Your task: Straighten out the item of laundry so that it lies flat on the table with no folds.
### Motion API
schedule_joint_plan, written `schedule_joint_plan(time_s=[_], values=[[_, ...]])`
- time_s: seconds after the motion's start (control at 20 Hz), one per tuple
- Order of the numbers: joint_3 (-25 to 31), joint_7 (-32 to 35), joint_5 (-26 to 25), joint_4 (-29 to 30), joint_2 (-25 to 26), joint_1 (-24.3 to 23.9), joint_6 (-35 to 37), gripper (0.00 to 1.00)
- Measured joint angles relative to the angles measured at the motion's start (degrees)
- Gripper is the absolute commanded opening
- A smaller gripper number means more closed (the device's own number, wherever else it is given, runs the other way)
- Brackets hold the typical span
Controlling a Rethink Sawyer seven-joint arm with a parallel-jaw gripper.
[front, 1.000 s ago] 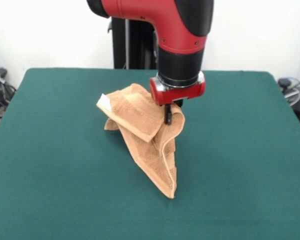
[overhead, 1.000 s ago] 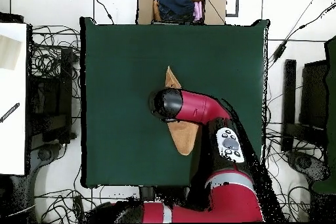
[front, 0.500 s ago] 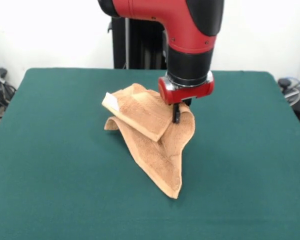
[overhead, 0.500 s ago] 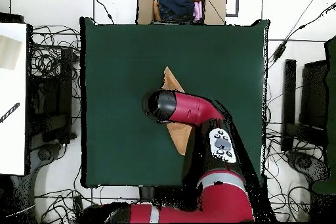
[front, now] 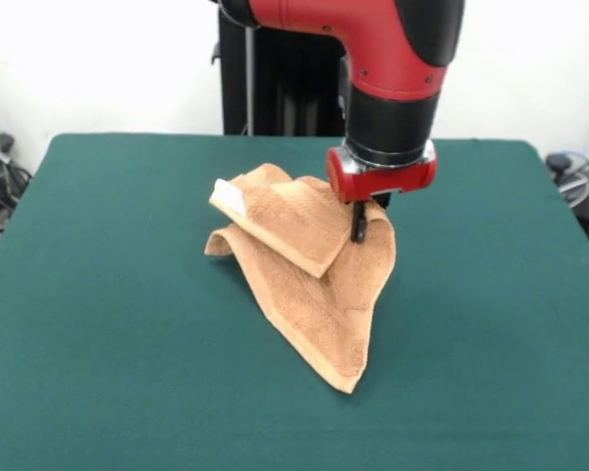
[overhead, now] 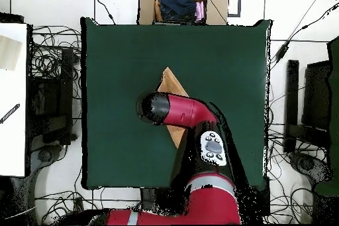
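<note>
A plain white wall [front: 98, 59] stands behind; cables [overhead: 49, 57] sprawl over a seemingly tiled floor beside a cardboard box [overhead: 182, 3].

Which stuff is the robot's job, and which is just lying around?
Job things:
towel, held up by the tool
green table

Just lying about:
cardboard box of clothes past the table edge
cables on the floor
</note>
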Motion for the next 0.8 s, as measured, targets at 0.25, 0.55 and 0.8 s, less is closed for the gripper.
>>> schedule_joint_plan(time_s=[0.25, 0.55, 0.8], values=[[-0.1, 1.9, 1.2, 1.1, 0.0, 1.8, -1.2, 0.00], [-0.5, 3.8, 2.7, 2.6, 0.1, 4.4, -2.9, 0.00], [-1.1, 5.5, 3.5, 3.5, 0.1, 6.3, -4.6, 0.00]])
